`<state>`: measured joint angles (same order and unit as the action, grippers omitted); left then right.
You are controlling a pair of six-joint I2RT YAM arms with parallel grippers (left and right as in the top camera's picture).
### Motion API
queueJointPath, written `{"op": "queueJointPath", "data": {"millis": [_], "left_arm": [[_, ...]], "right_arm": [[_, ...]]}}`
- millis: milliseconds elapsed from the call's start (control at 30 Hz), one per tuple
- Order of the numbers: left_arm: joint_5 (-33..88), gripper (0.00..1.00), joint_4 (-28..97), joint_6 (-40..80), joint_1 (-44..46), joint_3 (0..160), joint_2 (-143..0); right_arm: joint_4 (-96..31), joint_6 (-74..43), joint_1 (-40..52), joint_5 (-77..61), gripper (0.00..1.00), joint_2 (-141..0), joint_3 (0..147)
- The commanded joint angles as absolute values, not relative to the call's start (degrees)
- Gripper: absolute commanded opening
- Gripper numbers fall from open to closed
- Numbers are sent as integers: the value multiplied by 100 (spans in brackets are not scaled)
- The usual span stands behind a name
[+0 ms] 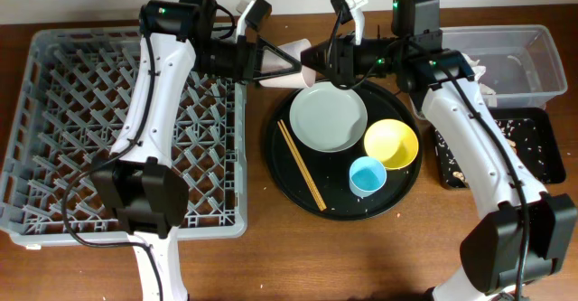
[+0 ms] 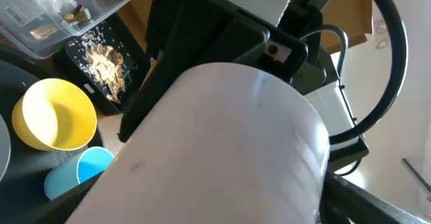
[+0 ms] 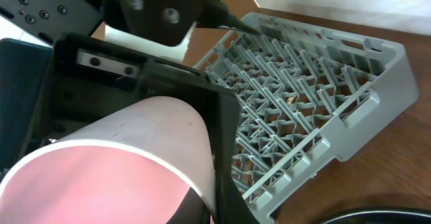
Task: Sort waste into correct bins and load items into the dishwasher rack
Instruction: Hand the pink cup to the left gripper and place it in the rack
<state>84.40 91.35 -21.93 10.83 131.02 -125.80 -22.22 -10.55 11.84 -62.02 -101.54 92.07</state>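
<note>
The left gripper (image 1: 287, 64) is closing around the pink cup (image 3: 121, 163) sideways in the air, above the far rim of the round black tray (image 1: 280, 170) and just right of the dishwasher rack (image 1: 90, 129). The right gripper (image 1: 318, 61) is flanking the cup's open end, with its jaws shut.

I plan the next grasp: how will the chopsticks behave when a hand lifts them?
The chopsticks look thin and stiff, so probably light but hard to pinch off the flat tray. Being two loose sticks, they may separate or roll.
</note>
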Motion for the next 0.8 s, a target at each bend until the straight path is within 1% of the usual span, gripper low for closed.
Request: {"op": "queueJointPath", "data": {"millis": [0,33,133,200,233,267,300,333,367,400,433,467,500,533,567,600,667,700,733,767], "left_arm": [[8427,89,9273,-2283,1238,13172,-12567],[8429,84,9292,-2283,1238,13172,-12567],[8429,80,9292,-2283,1238,13172,-12567],[8429,73,9292,-2283,1236,13172,-12567],[8429,66,9290,-2283,1232,13172,-12567],[8429,61,9290,-2283,1232,13172,-12567],[8427,58,9290,-2283,1225,13172,-12567],[8427,56,9288,-2283,1212,13172,-12567],[8425,56,9286,-2283,1192,13172,-12567],[8425,55,9268,-2283,1166,13172,-12567],[8423,55,9238,-2283,1140,13172,-12567],[8420,54,9220,-2285,1100,13172,-12567],[8390,54,9223,-2285,1020,13172,-12567],[8263,53,9225,-2283,899,13172,-12567],[8025,50,9227,-2283,751,13172,-12567],[7738,50,9229,-2283,611,13172,-12567],[7129,50,9214,-2283,373,13172,-12567],[6820,48,9194,-2283,360,13172,-12567],[6224,47,9177,-2283,357,13172,-12567],[5068,44,9181,-2161,357,13172,-12567]], "right_arm": [[-2095,-1146,1280,-6073,4,-10077,9312],[-2095,-1146,1280,-5968,4,-10077,9312],[-2121,-1144,1280,-5778,4,-10077,9312],[-2156,-1142,1280,-5763,10,-10077,9312],[-2290,-1142,1280,-5623,16,-10077,9312],[-2436,-1142,1280,-5498,27,-10077,9312],[-2539,-1140,1280,-5417,36,-10077,9312],[-2644,-1114,1280,-5387,40,-10077,9312],[-2731,-1096,1280,-5349,49,-10077,9312],[-2801,-1083,1280,-5328,54,-10077,9312],[-2847,-972,1278,-5328,62,-10077,9312],[-2875,-926,1264,-5299,78,-10077,9312],[-2875,-926,1219,-5282,88,-10077,9312],[-2875,-928,1140,-5284,94,-10077,9312],[-2882,-930,1017,-5286,97,-10077,9312],[-2923,-930,875,-5286,100,-10077,9312],[-3116,-926,622,-5284,98,-10077,9312],[-3205,-926,578,-5188,99,-10077,9312],[-3326,-926,554,-4982,98,-10077,9312],[-3642,-926,550,-4438,98,-10077,9312]]}}
